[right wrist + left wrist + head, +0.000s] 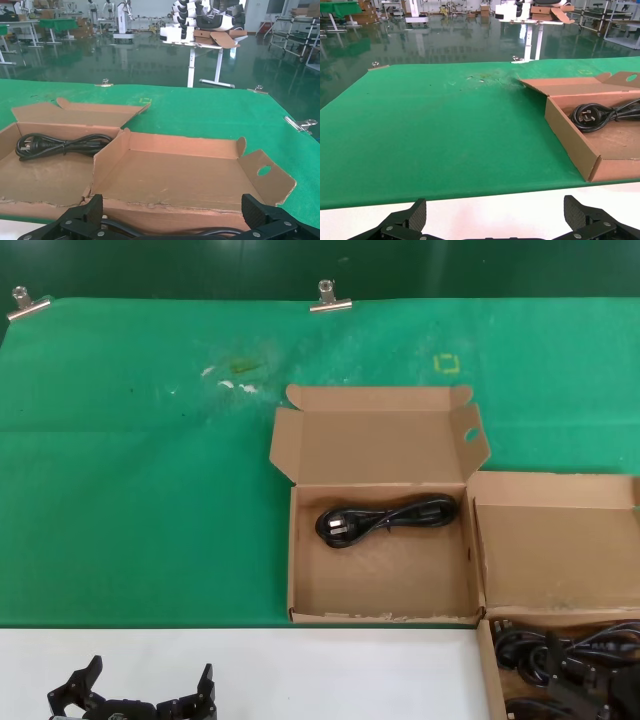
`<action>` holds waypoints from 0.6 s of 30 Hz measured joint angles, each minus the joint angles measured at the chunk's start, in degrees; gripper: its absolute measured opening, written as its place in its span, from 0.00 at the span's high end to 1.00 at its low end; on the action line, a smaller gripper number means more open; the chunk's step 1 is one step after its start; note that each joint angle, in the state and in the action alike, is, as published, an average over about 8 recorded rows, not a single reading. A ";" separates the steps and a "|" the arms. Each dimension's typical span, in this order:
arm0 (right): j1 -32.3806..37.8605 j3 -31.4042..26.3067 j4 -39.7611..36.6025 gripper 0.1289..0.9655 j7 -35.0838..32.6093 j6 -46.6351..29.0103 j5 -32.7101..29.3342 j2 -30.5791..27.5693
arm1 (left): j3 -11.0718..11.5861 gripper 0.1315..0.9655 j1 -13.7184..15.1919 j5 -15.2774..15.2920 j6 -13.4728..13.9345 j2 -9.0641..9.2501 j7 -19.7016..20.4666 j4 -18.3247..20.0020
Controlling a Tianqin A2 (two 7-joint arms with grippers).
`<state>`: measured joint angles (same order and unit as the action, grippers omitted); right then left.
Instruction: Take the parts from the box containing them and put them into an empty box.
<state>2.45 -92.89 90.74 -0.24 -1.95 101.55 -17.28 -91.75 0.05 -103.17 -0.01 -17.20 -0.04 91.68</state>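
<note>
The box containing the parts [484, 660] lies at the near right, its lid [175, 175] folded back. Several black power cords [530, 655] lie in it. My right gripper [590, 692] hangs just over them with its jaws wide apart. In the right wrist view [173, 220] a cord [217, 231] runs beneath the fingers, ungripped. The other box [380, 617] in the middle has a frayed front edge and an oval hole in its side flap. It holds one coiled cord [385, 518] [597, 114] [60, 145]. My left gripper [150, 675] [496, 220] is parked open over the white strip.
A green mat [140, 490] covers the table, held by metal clips [330, 298] [28, 305] at the far edge. A scuffed patch [235, 375] and a yellow square mark [446, 363] lie behind the boxes. A bare white strip [300, 670] runs along the front.
</note>
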 joint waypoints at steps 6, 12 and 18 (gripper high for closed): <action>0.00 0.00 0.00 0.00 0.00 0.00 0.00 0.00 | 0.00 0.00 0.00 0.00 0.00 0.00 0.00 0.00; 0.00 0.00 0.00 0.00 0.00 0.00 0.00 0.00 | 0.00 0.00 0.00 0.00 0.00 0.00 0.00 0.00; 0.00 0.00 0.00 0.00 0.00 0.00 0.00 0.00 | 0.00 0.00 0.00 0.00 0.00 0.00 0.00 0.00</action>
<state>2.45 -92.89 90.74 -0.24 -1.95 101.55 -17.28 -91.75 0.05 -103.17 -0.01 -17.20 -0.04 91.68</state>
